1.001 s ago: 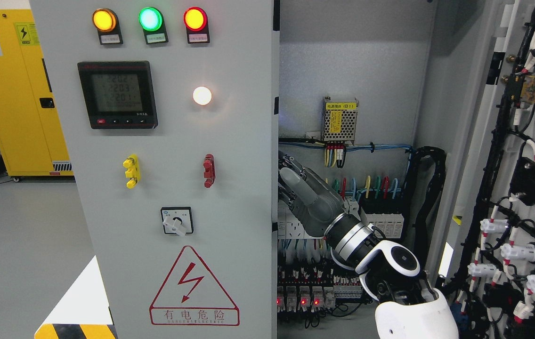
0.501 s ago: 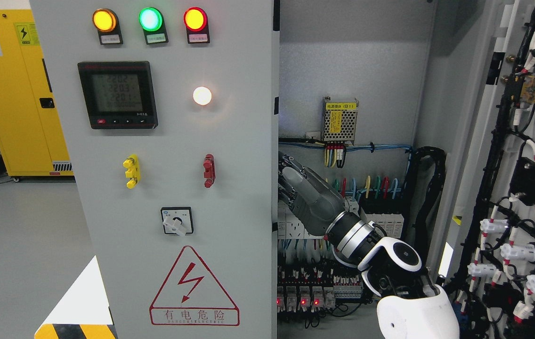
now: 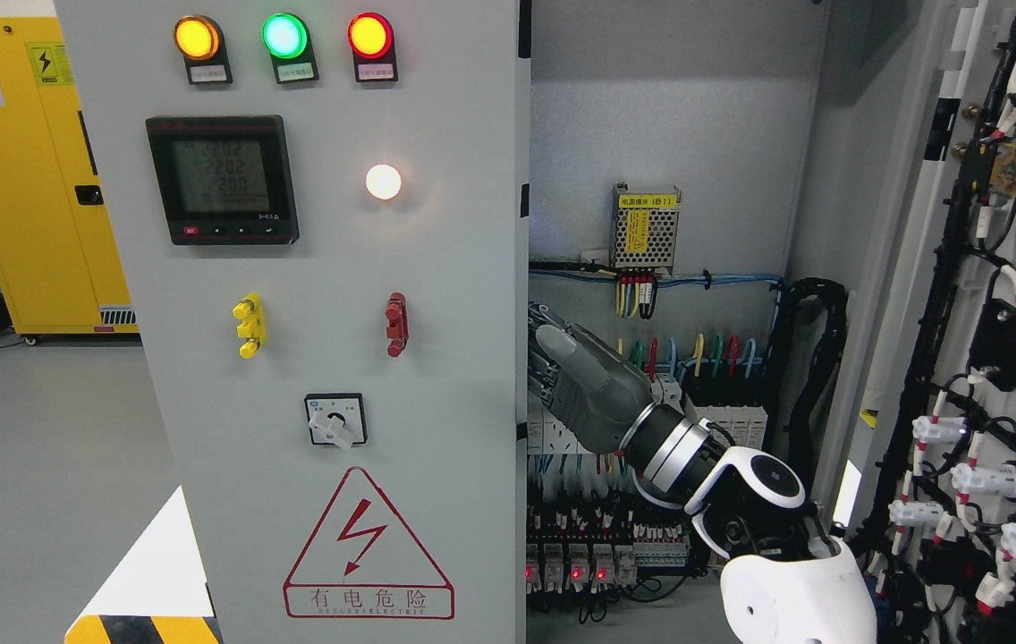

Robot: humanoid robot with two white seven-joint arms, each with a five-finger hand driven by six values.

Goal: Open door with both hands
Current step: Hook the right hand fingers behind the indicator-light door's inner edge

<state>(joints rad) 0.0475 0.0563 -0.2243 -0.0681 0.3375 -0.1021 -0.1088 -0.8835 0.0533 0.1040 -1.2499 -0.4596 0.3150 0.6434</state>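
Observation:
The grey left door (image 3: 436, 268) of the electrical cabinet carries three lit lamps, a meter, a rotary switch and a red warning triangle. It faces me and looks almost closed. My right hand (image 3: 542, 358) reaches in from the lower right to the door's right edge at mid height. Its fingers (image 3: 547, 315) curl at that edge, and the tips are hidden behind the door. The right door (image 3: 1000, 358) stands swung open at the far right, showing its wired inner side. My left arm is out of view.
The open cabinet interior (image 3: 669, 134) holds a meshed power supply (image 3: 645, 230), coloured wires and rows of breakers (image 3: 579, 546) just behind my forearm. A yellow cabinet (image 3: 34, 179) stands at the back left on the grey floor.
My right forearm and elbow have shifted slightly right and up. The hand stays at the left door's edge. The door panel has edged a few pixels left.

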